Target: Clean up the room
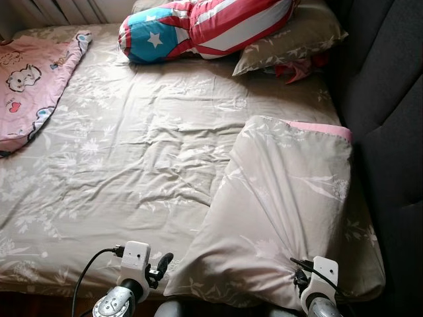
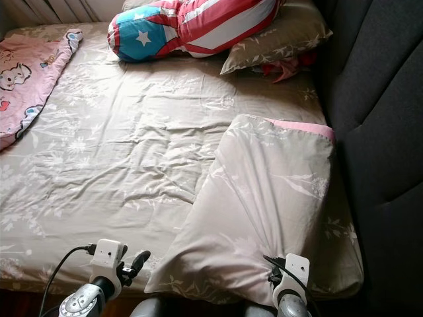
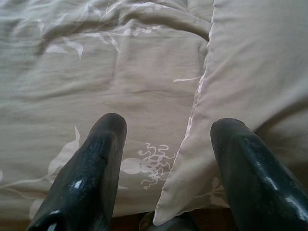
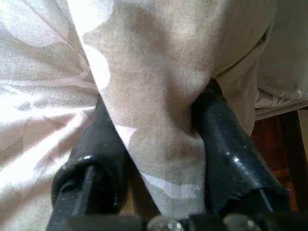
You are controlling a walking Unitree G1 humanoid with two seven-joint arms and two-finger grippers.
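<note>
A beige floral pillow point(image 1: 284, 211) lies on the right side of the bed, close to its front edge, with a pink trim at its far end. My right gripper point(image 4: 159, 110) is open around a bunched fold of the pillow's near edge, and the fabric puckers there. My left gripper point(image 3: 166, 127) hovers open just over the bed's front edge, its fingers either side of the pillow's near left corner point(image 3: 166, 211) and holding nothing. Its black finger point(image 1: 162, 263) sits just left of the pillow.
The matching beige sheet point(image 1: 132, 145) covers the bed. A stars-and-stripes cushion point(image 1: 198, 26) and a second beige pillow point(image 1: 291, 39) lie at the far end, with red cloth point(image 1: 301, 69) beneath. A pink cartoon blanket point(image 1: 33, 72) lies far left. A dark padded headboard point(image 1: 390, 99) runs along the right.
</note>
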